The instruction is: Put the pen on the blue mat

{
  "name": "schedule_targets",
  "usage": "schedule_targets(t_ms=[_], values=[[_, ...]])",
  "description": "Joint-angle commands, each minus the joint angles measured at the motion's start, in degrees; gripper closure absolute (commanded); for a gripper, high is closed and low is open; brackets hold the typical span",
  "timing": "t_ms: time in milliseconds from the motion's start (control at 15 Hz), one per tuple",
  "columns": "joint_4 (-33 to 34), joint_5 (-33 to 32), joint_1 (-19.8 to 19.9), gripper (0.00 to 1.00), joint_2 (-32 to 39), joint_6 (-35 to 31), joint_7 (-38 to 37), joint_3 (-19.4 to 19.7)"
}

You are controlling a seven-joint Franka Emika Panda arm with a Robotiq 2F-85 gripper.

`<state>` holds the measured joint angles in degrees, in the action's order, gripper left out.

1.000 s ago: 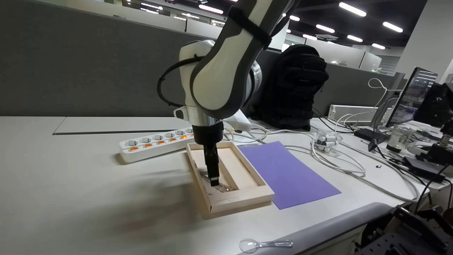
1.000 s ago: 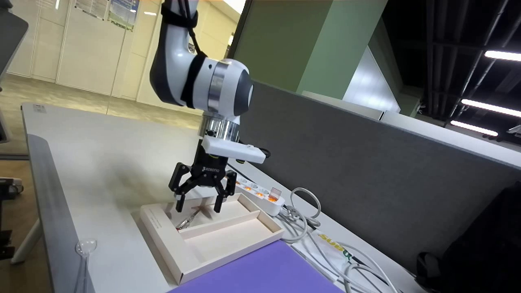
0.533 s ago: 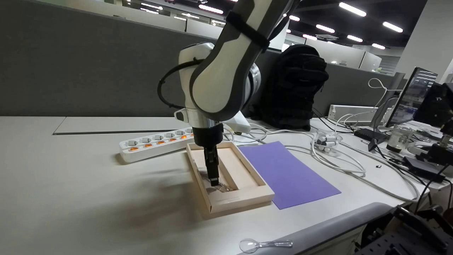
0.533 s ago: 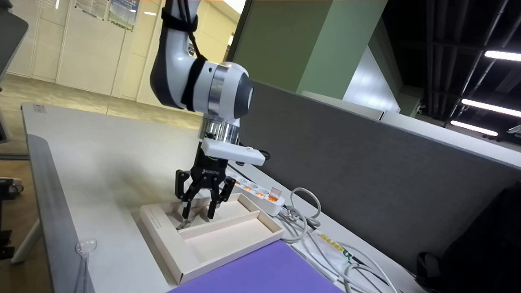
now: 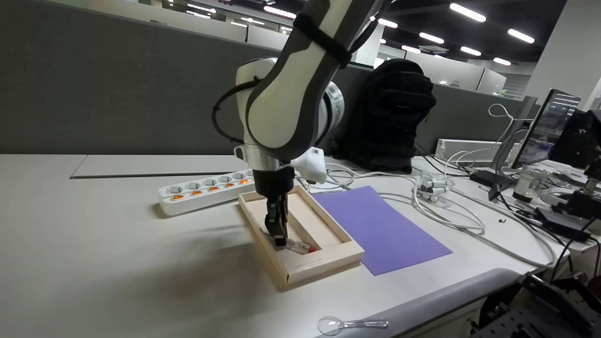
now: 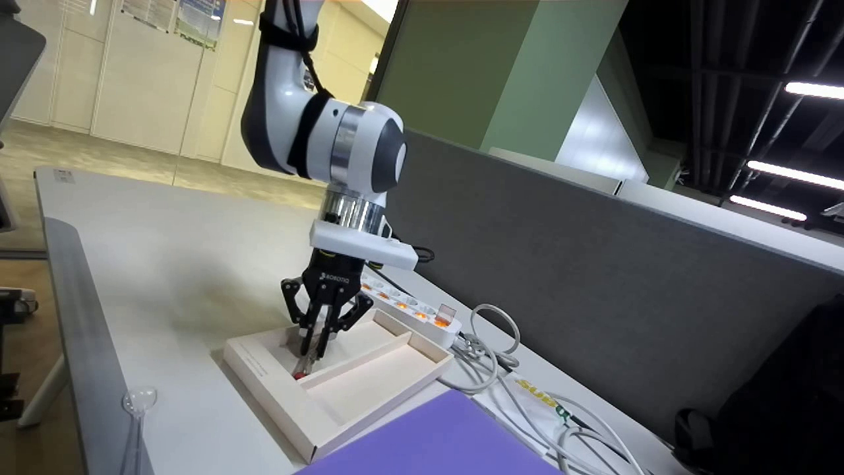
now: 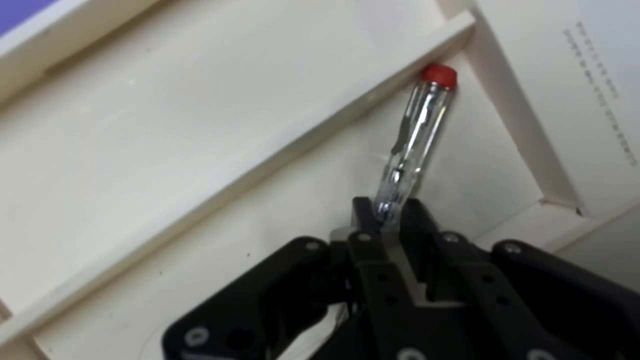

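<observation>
Best to lift straight up until the pen (image 7: 414,147) clears the walls of the wooden tray (image 5: 328,257) – then across to the blue mat (image 5: 382,230) just beside it. The claw (image 7: 389,216) looks closed on the pen's clear barrel, inside the tray's compartment away from the mat – red end jutting past the claw

The name ROBOTIQ is legible on the black body of the claw (image 6: 313,351). Print on the pale tray (image 7: 565,125), yellow-and-green lettering on a white packet (image 6: 535,394) and wall posters (image 6: 198,21) cannot be read reliably.
</observation>
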<state>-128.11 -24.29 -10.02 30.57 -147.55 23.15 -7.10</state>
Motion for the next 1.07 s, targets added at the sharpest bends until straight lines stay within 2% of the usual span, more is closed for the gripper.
schedule_targets(t_ms=[0,267,533,733,1000], values=[[0.28,5.98,0.63,0.96,-1.02,1.16,-5.45,-1.18],[-1.57,12.64,1.27,0.96,-4.11,-1.48,-8.57,-2.1],[-3.96,14.67,-0.08,0.96,-9.13,-4.32,-15.3,-0.3],[-4.35,13.35,-1.32,0.96,-12.07,-0.47,-21.38,2.06],[-4.15,13.87,-0.82,0.96,-13.55,5.49,-26.91,3.26]])
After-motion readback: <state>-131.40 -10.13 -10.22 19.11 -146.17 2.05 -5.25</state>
